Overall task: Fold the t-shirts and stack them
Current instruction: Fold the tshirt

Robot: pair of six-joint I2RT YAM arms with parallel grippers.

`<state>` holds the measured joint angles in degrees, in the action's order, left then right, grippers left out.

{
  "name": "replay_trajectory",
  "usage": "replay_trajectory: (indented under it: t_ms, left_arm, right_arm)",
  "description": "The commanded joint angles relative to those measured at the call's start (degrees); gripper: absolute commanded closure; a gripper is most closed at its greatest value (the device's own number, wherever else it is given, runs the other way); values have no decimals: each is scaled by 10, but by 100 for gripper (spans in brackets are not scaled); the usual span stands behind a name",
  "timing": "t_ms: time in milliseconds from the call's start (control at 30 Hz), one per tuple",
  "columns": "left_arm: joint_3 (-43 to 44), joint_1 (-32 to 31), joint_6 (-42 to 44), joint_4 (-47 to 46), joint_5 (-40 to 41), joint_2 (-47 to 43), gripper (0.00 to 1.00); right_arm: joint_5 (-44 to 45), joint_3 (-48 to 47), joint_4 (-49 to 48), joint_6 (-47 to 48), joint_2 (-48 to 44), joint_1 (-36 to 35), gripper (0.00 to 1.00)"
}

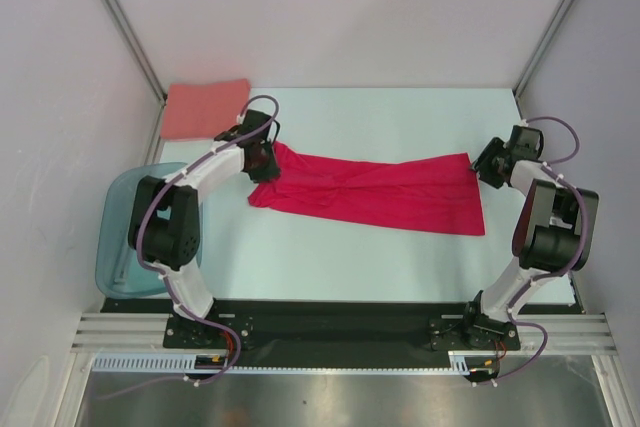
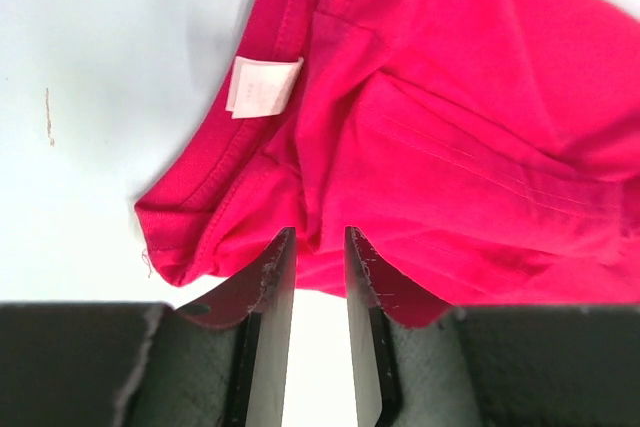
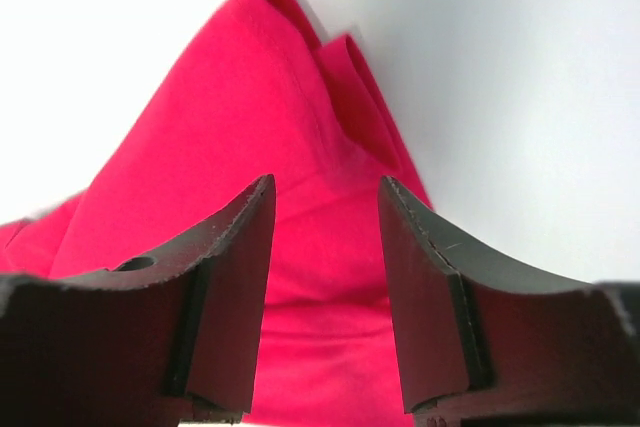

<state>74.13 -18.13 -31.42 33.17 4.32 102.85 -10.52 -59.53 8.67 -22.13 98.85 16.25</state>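
Note:
A crimson-red t-shirt (image 1: 370, 197) lies as a long band across the middle of the table. My left gripper (image 1: 266, 159) is at its left end, by the collar. In the left wrist view the jaws (image 2: 318, 239) stand a little apart. Bare table shows between them, and the red cloth (image 2: 450, 97) with its pale neck label (image 2: 262, 87) bunches at their tips. My right gripper (image 1: 484, 167) is at the shirt's right end. Its jaws (image 3: 325, 187) stand apart over the red cloth (image 3: 230, 127). A salmon-pink t-shirt (image 1: 205, 107) lies folded at the back left corner.
A translucent teal tub (image 1: 115, 217) sits on the table at its left edge beside the left arm. Grey walls with metal posts close in the back and both sides. The white table (image 1: 400, 127) shows behind and in front of the red shirt.

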Motion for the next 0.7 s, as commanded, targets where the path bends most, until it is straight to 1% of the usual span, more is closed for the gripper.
replay_trajectory:
  t_ms: [0,167,267,433,500,533,567,667]
  left_arm:
    - [35,-10,7,1,-14,-46,69]
    - [48,-37,-2,-2,-53,-39,70]
    - [52,-50,-3,-6,-55,-32,69]
    - [54,-57,-7,-12,-62,-20,70]
    - [54,-58,-7,-14,-62,-17,70]
    - [54,-58,-7,-15,-62,-16,70]
    - [55,-59,-7,-14,-62,-14,70]
    - [59,-58,-7,-14,-62,-7,70]
  right_arm:
    - [-5,-29,-23,25,20,1,50]
    - [-10,-38,-34,36,42,0,56]
    - [-20,-41,-41,38,53,-2,60]
    - [-6,-42,-44,42,56,-8,66]
    - [-5,-44,-44,42,59,-8,70]
    - [-5,-46,-41,43,61,-9,73]
    - [-1,-52,-37,42,63,-10,83]
    - [21,-55,-20,41,57,-16,92]
